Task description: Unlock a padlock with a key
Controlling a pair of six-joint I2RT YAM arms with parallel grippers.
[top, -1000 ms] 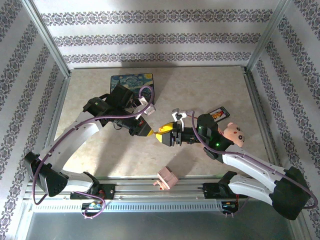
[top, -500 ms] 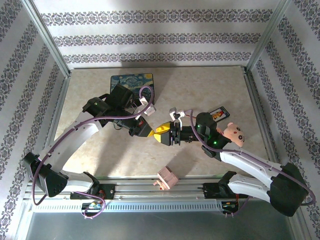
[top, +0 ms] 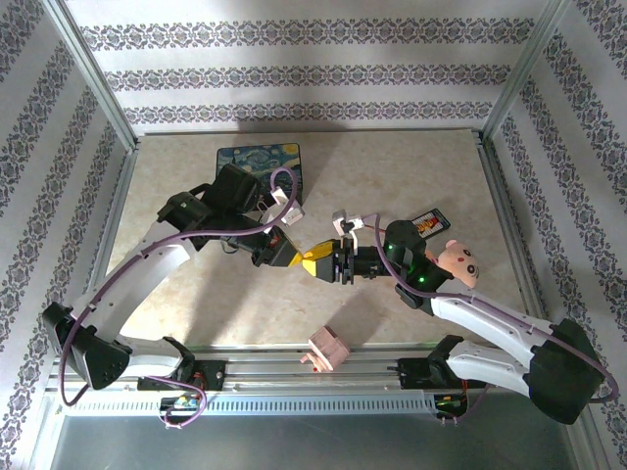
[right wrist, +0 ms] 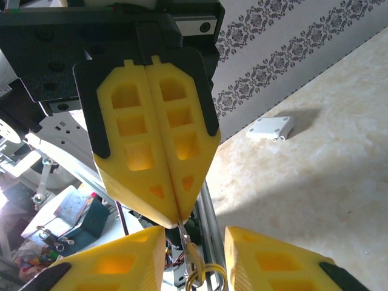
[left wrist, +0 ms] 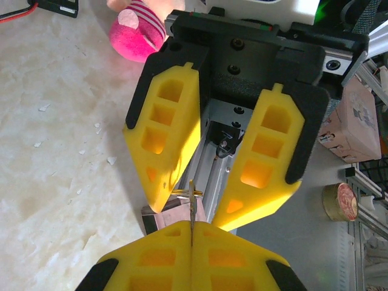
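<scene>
1. L gripper (top: 282, 253): fingers pressed together, pinching the key (left wrist: 192, 206) edge-on. Thin blade sticks straight out of the tips, centre of the L wrist frame.
2. R gripper (top: 317, 262): jaws spread, one yellow finger (left wrist: 167, 139) each side of the key. No contact that I can see, though the gap looks narrow.
3. Key pos: mid-frame in the top view, held up off the table (top: 392, 176) between the two grippers, which meet nose to nose.
4. Long axis runs along the line joining the grippers. In the R wrist view it drops from L's shut tips toward bottom centre and ends in a small gold ring (right wrist: 199, 277).
5. Free ring end points at R and sits between its fingers, so R is the nearer free arm. A squeeze should catch it, in my judgement.
6. Padlock: can't make it out for sure. A small pale block (left wrist: 159, 219) sits lower left of the key, ID unclear.
</scene>
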